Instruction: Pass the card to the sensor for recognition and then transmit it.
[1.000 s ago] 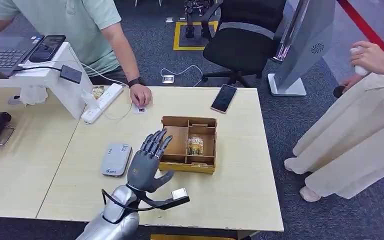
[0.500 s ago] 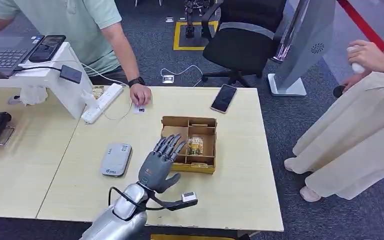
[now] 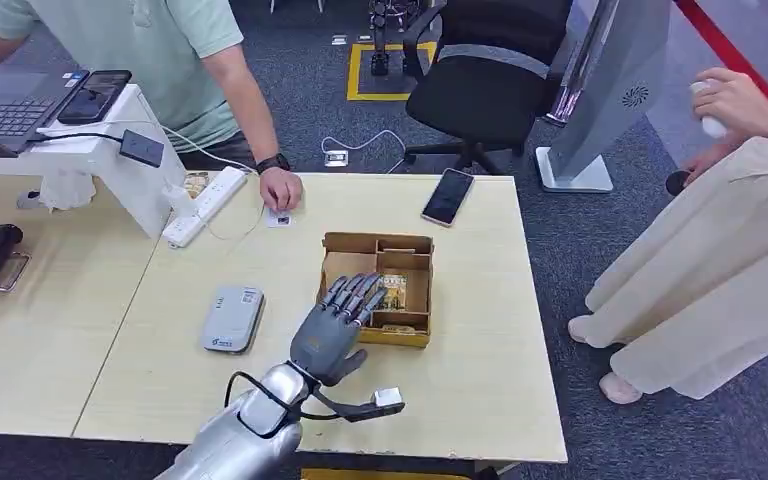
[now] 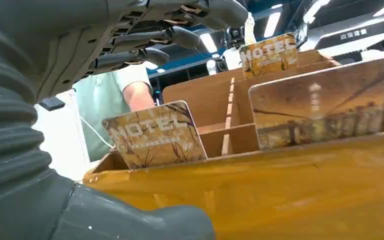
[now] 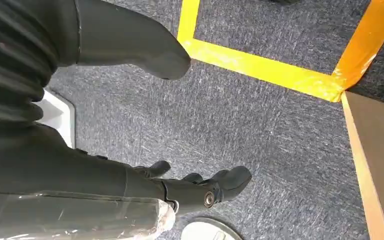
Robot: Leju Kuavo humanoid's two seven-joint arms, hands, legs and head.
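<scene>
Fingers point(image 3: 352, 296) of the left hand point(image 3: 332, 333), spread and holding nothing, reach over the box point(image 3: 415, 337) on the pale table point(image 3: 480, 380); cards point(image 4: 156, 134) stand upright in its compartments, their "HOTEL" print readable from the left wrist. Reader point(image 3: 232, 318) lies beside. Right hand point(image 5: 130, 115) hangs empty, fingers apart, over grey carpet point(image 5: 260, 120) with yellow tape point(image 5: 280, 74).

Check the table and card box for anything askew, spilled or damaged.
Nothing stands out. The cards stand upright in the divided cardboard box, the grey sensor lies flat, and the left hand hangs open over the box.
</scene>
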